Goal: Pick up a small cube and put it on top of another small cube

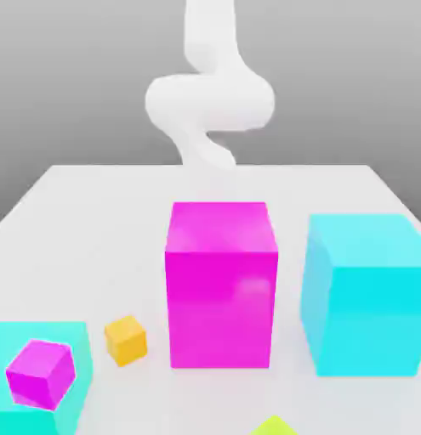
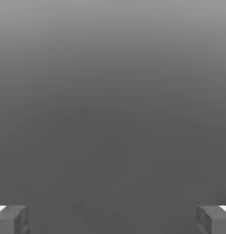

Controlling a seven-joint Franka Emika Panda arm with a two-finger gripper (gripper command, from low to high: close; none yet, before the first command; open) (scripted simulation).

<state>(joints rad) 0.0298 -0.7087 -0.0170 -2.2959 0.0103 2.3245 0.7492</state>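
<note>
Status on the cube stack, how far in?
Done: nothing yet. The lime-green cube sits on the table at the exterior view's bottom edge, apart from the orange cube. In hand: nothing; the claw is open with fingers wide apart. Left: grasp, lift, place.

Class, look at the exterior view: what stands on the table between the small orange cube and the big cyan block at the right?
The tall magenta block stands between the small orange cube and the big cyan block, seen in the exterior view.
</note>
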